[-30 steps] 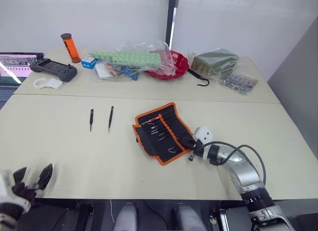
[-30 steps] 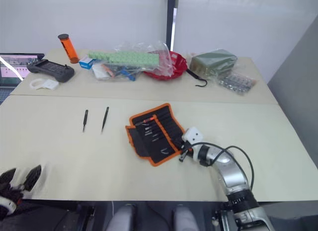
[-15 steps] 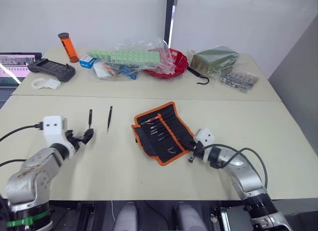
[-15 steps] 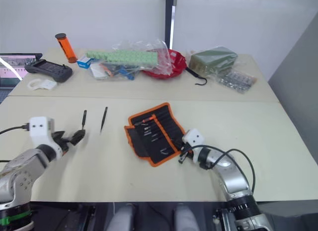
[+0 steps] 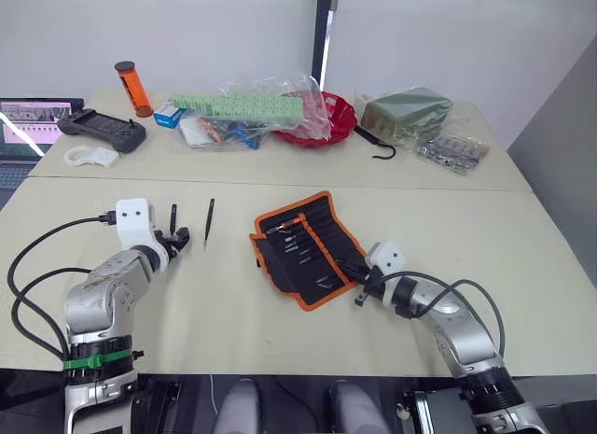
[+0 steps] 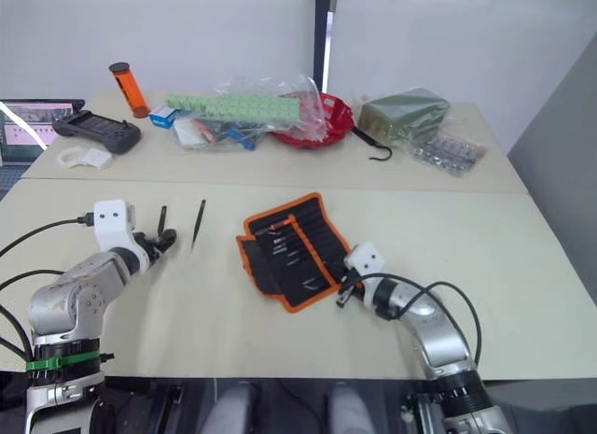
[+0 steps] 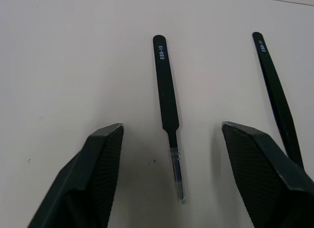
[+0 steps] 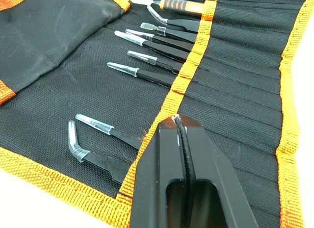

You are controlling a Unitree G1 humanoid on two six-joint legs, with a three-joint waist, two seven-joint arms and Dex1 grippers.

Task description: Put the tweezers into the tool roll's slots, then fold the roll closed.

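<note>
The tool roll (image 5: pixel 303 247) lies open mid-table, black with orange edging. Several clear-tipped tweezers (image 8: pixel 157 75) sit in its slots (image 8: pixel 235 86). Two loose black tweezers lie to its left: one (image 5: pixel 173 217) nearer my left arm and one (image 5: pixel 209 220) beside it. My left gripper (image 5: pixel 174 238) is open just short of the first. In the left wrist view that tweezers (image 7: pixel 167 100) lies between the two fingers, and the second tweezers (image 7: pixel 277 98) lies just outside one finger. My right gripper (image 5: pixel 359 283) is shut at the roll's near right edge, its tips (image 8: pixel 177 121) over an orange trim band.
Along the far side of the table stand an orange cylinder (image 5: pixel 132 89), a black controller (image 5: pixel 101 128), plastic bags with a green block (image 5: pixel 244 107), the red tray (image 5: pixel 331 126), a black hook (image 5: pixel 373 147) and a green pouch (image 5: pixel 403 117). A laptop (image 5: pixel 28 121) sits far left.
My left arm came up from the table's near left edge and reached in to the left loose tweezers. The right gripper has stayed at the roll's edge.
</note>
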